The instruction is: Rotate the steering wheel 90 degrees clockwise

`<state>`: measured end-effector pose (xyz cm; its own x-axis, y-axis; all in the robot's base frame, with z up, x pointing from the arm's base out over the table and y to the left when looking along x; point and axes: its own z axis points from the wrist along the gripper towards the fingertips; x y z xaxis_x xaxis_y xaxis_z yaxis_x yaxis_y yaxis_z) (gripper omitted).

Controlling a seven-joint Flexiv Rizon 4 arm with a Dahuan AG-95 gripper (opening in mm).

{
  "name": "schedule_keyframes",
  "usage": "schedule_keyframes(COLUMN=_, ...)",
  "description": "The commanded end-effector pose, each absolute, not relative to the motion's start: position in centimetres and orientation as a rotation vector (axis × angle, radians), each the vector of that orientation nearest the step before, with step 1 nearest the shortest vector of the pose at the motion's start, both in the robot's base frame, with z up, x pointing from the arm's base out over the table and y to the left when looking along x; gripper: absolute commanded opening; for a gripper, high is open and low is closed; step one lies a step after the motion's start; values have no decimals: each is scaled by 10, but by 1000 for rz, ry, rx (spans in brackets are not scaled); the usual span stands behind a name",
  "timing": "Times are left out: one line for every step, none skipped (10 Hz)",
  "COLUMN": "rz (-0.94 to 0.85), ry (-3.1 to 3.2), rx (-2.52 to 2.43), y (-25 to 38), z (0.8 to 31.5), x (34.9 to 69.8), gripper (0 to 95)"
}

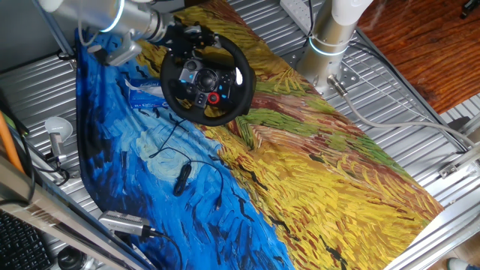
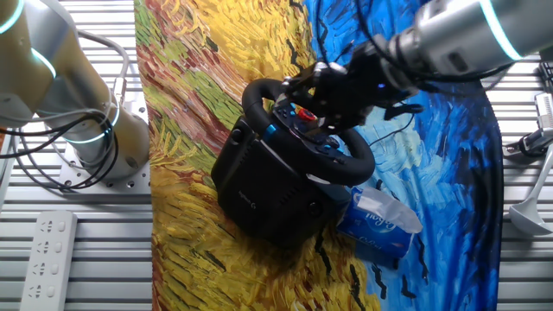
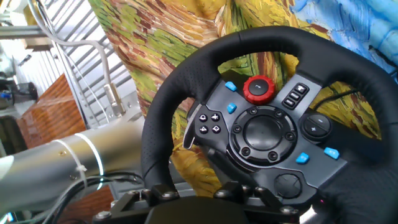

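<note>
The gripper (image 1: 182, 35) sits against the rim of the steering wheel (image 1: 208, 80), though whether it grips the rim cannot be told from any view. The wheel stands on a painted cloth (image 1: 315, 172) of yellow and blue covering the ribbed metal tabletop (image 1: 409, 112). The other fixed view shows the wheel's black base (image 2: 263, 186), a blue tissue pack (image 2: 376, 220) and a power strip (image 2: 47, 255).

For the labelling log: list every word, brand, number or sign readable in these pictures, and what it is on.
No word or number reads clearly.
"+": a sign on a round button of the steering wheel, hand view.
Small white marks on the wheel base: too small to read.
Print on the blue packet: blurred.
</note>
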<state>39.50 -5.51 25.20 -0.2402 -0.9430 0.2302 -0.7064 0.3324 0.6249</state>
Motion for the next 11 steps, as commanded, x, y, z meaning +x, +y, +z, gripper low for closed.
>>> schedule_keyframes(rz=-546, ry=-2012, rx=1485, y=-56, z=250, x=391, gripper=570)
schedule_keyframes(rz=-550, ry=-2003, rx=1496, y=-56, z=250, x=391, gripper=570)
schedule_keyframes(rz=-556, ry=-1991, rx=1513, y=-56, z=250, x=391, gripper=570)
schedule_keyframes(rz=-558, ry=-1987, rx=1514, y=-56, z=250, x=391, gripper=570)
schedule_keyframes(rz=-557, ry=-1983, rx=1518, y=-56, z=250, x=391, gripper=570)
schedule_keyframes(rz=-558, ry=-1982, rx=1519, y=-56, z=250, x=391, gripper=570)
schedule_keyframes(rz=-554, ry=-1985, rx=1513, y=-56, z=250, x=391, gripper=570)
schedule_keyframes(rz=-547, ry=-1987, rx=1506, y=-56, z=250, x=391, gripper=570)
schedule_keyframes(rz=-545, ry=-1988, rx=1505, y=-56, z=250, x=391, gripper=570)
schedule_keyframes(rz=-541, ry=-1991, rx=1500, y=-55, z=253, x=385, gripper=570)
schedule_keyframes(rz=-539, ry=-1990, rx=1499, y=-54, z=255, x=380, gripper=570)
